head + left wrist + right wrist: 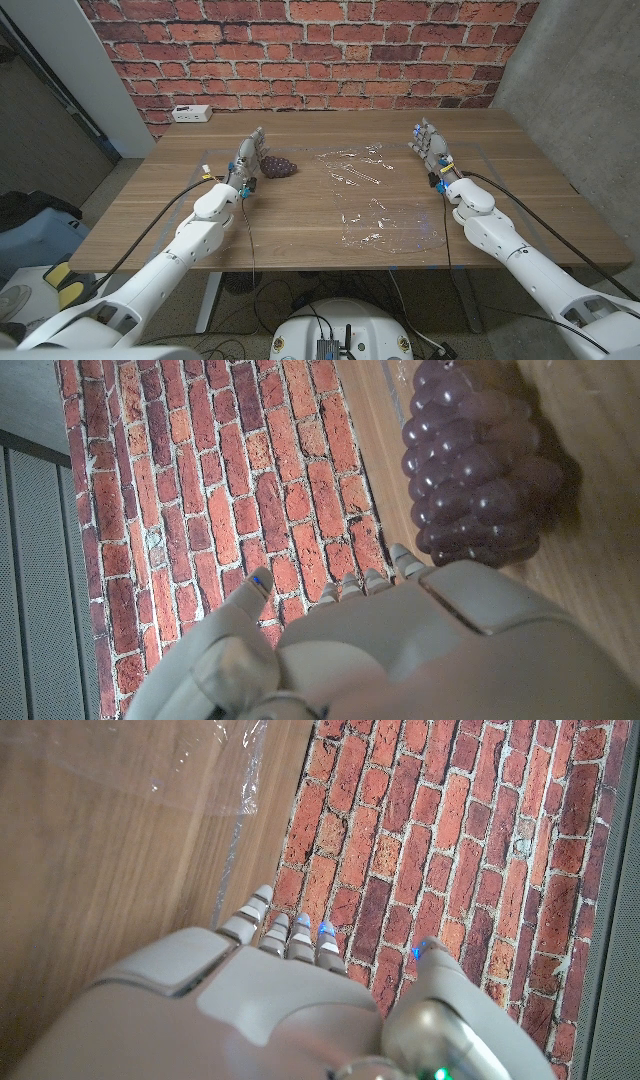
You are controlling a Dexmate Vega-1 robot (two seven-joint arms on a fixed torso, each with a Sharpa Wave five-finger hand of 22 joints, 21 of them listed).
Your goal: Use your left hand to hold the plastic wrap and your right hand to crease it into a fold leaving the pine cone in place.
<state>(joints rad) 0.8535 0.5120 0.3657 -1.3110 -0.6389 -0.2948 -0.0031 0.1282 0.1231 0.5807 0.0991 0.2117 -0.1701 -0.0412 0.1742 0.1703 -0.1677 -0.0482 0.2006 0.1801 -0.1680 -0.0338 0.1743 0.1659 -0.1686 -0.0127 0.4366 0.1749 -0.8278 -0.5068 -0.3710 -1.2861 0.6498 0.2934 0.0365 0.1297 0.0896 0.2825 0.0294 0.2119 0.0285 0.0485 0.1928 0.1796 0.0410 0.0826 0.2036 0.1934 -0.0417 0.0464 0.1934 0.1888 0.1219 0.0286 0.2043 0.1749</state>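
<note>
Nearest the robot, on the wooden table (300, 225), lies the near part of the plastic wrap (375, 195), a clear sheet spread flat over the middle and right of the tabletop, its crinkled edges catching the light. It runs from close to the near edge back towards the far half of the table.

Farther back on the left, the left hand (246, 160) stands on its edge with palm upright and fingers straight and apart, holding nothing. It sits just beside the pine cone (278, 166), which lies on the bare wood to the right of that hand, off the left edge of the wrap. In the left wrist view the pine cone (480, 460) looks dark purple and knobbly, close past the fingertips (345, 590) of the left hand (400, 650); whether they touch it I cannot tell.

On the right, at about the same depth, the right hand (432, 148) also stands upright with fingers extended and spread, empty, just beside the right edge of the wrap. The right wrist view shows the right hand (270, 1010) with the plastic wrap (150, 765) lying ahead of it on the wood.

At the far left edge of the table rests a white power strip (190, 113), and behind everything rises a red brick wall (300, 50).
</note>
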